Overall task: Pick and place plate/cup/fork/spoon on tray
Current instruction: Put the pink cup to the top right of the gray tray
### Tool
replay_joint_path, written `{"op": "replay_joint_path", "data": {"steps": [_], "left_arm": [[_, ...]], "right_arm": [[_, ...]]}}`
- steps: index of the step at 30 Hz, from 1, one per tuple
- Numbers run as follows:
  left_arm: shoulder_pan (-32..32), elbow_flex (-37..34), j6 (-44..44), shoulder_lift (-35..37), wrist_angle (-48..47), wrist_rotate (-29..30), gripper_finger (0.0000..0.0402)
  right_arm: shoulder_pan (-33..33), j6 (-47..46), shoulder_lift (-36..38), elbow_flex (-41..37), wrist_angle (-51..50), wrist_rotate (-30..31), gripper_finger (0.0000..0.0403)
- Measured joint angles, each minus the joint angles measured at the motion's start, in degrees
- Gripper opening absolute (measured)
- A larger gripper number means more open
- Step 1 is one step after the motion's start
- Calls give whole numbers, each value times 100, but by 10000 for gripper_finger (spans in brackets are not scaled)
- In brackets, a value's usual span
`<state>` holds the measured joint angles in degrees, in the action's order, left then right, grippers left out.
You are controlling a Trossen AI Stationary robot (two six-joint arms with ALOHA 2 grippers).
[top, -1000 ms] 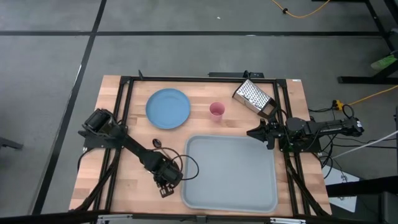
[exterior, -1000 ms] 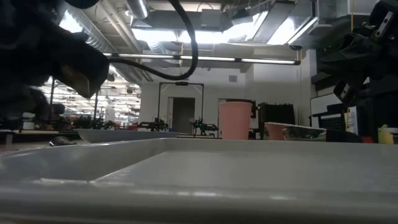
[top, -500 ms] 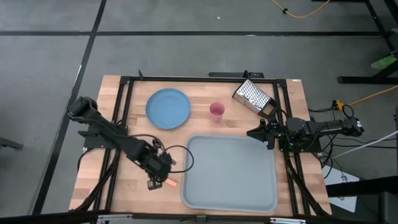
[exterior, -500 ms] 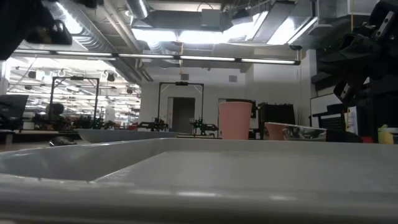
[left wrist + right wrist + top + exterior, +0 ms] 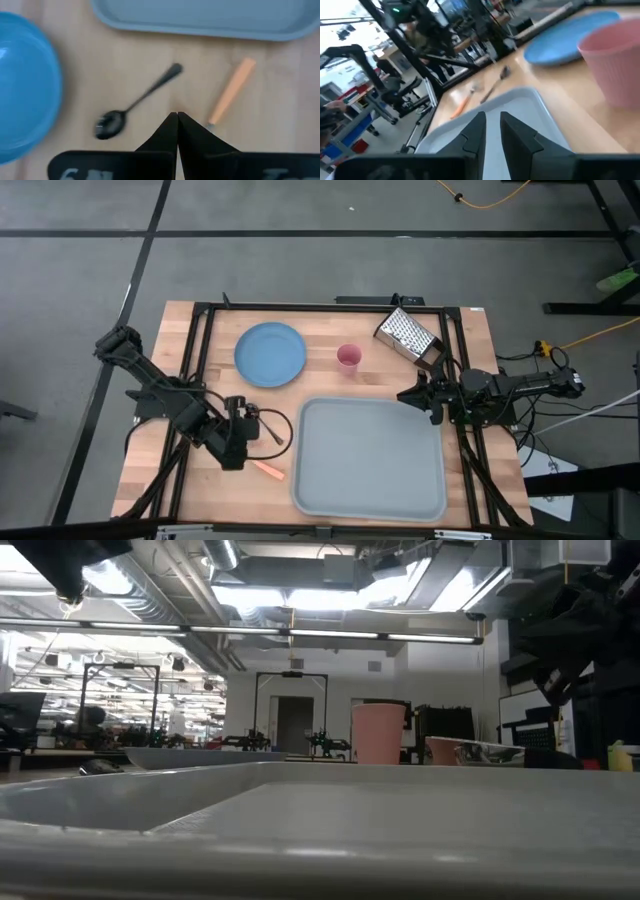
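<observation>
The orange-handled fork (image 5: 268, 470) lies flat on the table just left of the grey-blue tray (image 5: 300, 480); it also shows in the left wrist view (image 5: 231, 92). The dark spoon (image 5: 136, 102) lies flat beside it, between fork and light-blue plate (image 5: 270, 354). The pink cup (image 5: 348, 358) stands upright beyond the tray. My left gripper (image 5: 235, 442) hangs shut and empty above the spoon and fork (image 5: 176, 116). My right gripper (image 5: 403, 393) waits at the tray's far right corner, its fingers a little apart (image 5: 492, 122).
A metal box grater (image 5: 408, 336) lies at the table's far right, beyond the right gripper. A black frame (image 5: 300, 306) runs along the table's far and side edges. Bare wood shows between the plate, the cup and the tray.
My left gripper has risen and drawn back from the tray's near left corner toward the table's left and far side. The fork, covered by it a second ago, now shows lying on the table. The arm has mostly left the low view.
</observation>
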<state>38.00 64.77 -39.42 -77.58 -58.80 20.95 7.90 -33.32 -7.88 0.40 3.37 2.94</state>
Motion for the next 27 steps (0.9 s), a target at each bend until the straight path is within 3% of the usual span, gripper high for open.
{"op": "replay_joint_path", "data": {"steps": [5, 12, 15, 19, 23, 27], "left_arm": [[-82, -2, 93, 52, -303, 133, 0], [-199, -2, 492, 50, -306, 811, 0], [-336, -2, 505, 50, -271, 1002, 0], [-506, -2, 515, 50, -250, 1014, 0], [-660, -2, 549, 50, -250, 1018, 0], [-754, -2, 527, 50, -219, 1195, 0]], "right_arm": [[185, 646, 0, -1, 1193, -29, 61], [291, 2838, 4, 36, 3967, -756, 61], [226, 3495, -74, 407, 3397, -185, 61], [92, 3335, -709, 1178, 1840, 844, 61], [-49, 3065, -1862, 2096, 1083, 943, 61], [-262, 3099, -2973, 3272, -346, 944, 61]]}}
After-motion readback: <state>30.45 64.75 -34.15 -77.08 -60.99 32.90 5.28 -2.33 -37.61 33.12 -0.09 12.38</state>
